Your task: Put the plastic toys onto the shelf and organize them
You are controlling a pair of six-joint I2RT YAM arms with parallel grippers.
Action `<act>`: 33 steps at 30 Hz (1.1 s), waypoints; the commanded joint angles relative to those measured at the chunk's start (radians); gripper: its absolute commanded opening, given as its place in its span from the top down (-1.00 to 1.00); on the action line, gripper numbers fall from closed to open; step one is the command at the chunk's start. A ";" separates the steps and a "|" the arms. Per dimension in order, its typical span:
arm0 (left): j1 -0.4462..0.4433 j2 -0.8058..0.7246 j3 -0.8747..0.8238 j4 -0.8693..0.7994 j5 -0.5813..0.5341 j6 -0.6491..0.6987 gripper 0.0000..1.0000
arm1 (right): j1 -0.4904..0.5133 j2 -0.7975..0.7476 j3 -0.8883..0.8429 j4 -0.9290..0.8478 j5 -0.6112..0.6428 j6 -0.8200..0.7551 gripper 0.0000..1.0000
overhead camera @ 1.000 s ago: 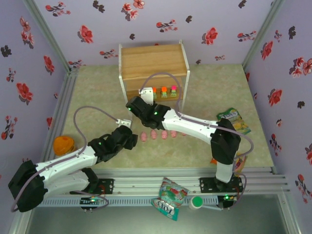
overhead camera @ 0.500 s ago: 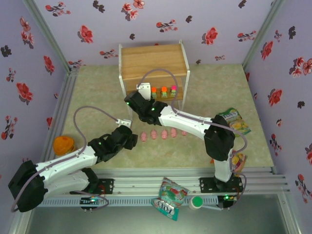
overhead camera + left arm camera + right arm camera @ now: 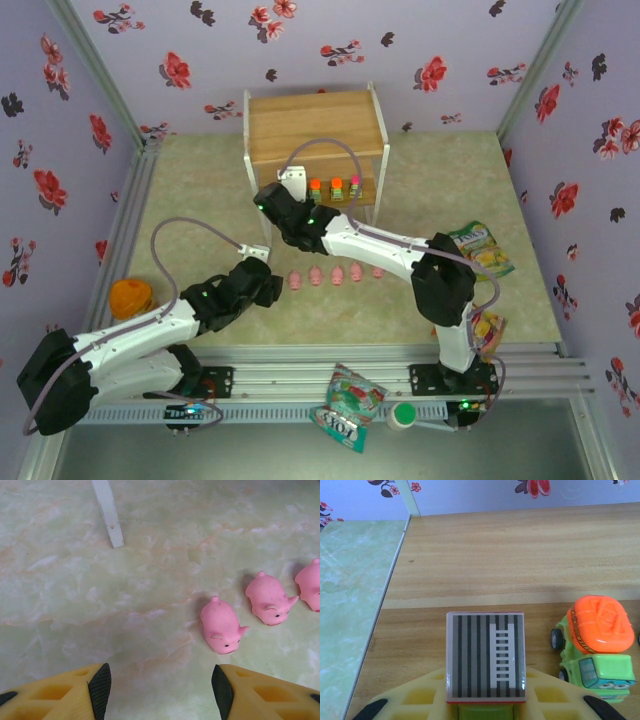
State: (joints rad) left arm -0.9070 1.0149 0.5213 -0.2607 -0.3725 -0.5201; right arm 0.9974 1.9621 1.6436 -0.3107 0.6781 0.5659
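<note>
Enclosure walls (image 3: 150,40) are papered lilac with red and dark flower prints. The floor (image 3: 450,180) is a pale green marbled sheet, bounded along the bottom of the overhead frame by aluminium rails (image 3: 300,375). The shelf (image 3: 315,125) stands upper centre against the back wall. Three blocky toys (image 3: 337,187), two orange-topped and one pink-topped, stand in a row on its lower board. The right gripper (image 3: 293,188) is at that board's left front. In the wrist view its yellow fingers are closed against the sides of a grey-striped block toy (image 3: 485,650) with a green base, above light wood planks. Whether the toy rests on the wood cannot be told. An orange-topped truck (image 3: 594,647) stands just beside it, at right of frame. The left gripper (image 3: 268,283) is low over the floor left of centre, jaws apart with nothing between them. Five pink pigs (image 3: 337,274) lie in a line at centre on the floor, in front of the shelf. The nearest is just ahead of the right-hand finger in the left wrist view, and a white shelf leg (image 3: 107,512) stands at upper left. An orange round object (image 3: 130,297) sits at the left edge. Snack bags (image 3: 478,247) lie at right and at bottom centre.
</note>
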 commanded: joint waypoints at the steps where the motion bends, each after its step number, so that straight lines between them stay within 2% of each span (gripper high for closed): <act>1: 0.009 0.001 -0.010 0.017 0.006 -0.004 -0.21 | -0.012 0.029 0.041 0.022 0.017 -0.022 0.49; 21: 0.013 -0.005 -0.011 0.014 0.006 -0.006 -0.21 | -0.026 0.082 0.056 0.063 0.032 -0.044 0.48; 33: 0.015 0.000 -0.009 0.013 0.005 -0.006 -0.21 | -0.026 0.088 0.054 0.035 0.043 -0.041 0.39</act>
State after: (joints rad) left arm -0.9028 1.0149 0.5213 -0.2611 -0.3725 -0.5201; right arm 0.9775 2.0304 1.6749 -0.2584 0.6880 0.5335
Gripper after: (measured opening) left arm 0.604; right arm 0.303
